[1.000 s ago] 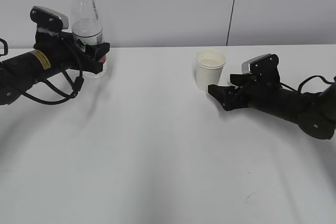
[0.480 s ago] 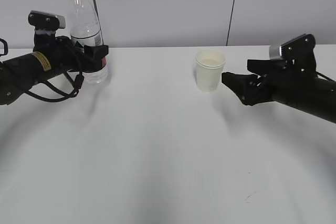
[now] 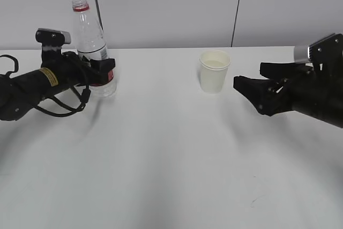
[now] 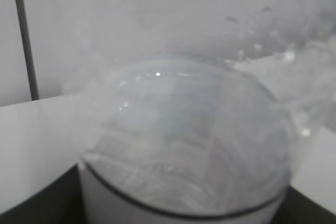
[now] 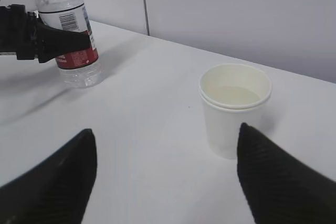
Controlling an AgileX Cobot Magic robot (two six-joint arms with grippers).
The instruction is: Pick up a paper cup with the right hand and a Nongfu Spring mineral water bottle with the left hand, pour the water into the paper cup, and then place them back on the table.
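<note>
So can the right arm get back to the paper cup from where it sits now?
Probably yes. The right end effector is open and faces the paper cup, which stands upright on the table with only bare tabletop between them.

Exterior view: aimed across the plain white table [image 3: 171,159] from chest height, slanting down, facing the grey wall. Left wrist view: pressed close against the clear plastic bottle [image 4: 184,145], blurred. Right wrist view: low, between spread jaws, facing the cream-white paper cup [image 5: 234,108]; cup and bottle shared with exterior.
</note>
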